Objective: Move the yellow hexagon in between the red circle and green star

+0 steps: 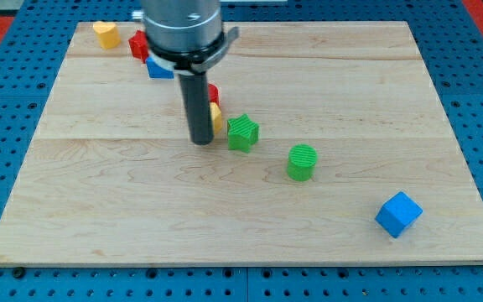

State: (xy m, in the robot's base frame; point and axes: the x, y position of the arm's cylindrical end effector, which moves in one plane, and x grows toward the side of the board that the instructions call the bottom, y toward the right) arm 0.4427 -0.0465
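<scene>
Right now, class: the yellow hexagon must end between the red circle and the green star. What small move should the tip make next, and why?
Probably a tiny nudge toward the view's right, or none. My tip sits left of the yellow hexagon, which peeks out below the red circle, near the green star. The rod hides the rest.

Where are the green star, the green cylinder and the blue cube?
green star (pixel 243 132), camera view, middle of its ridged top.
green cylinder (pixel 302 162), camera view, its side just below the top.
blue cube (pixel 398 215), camera view, middle of the block.

The board (pixel 325 101) is pale smooth wood. The green star (pixel 242 132) has ridged, dull plastic sides.
</scene>
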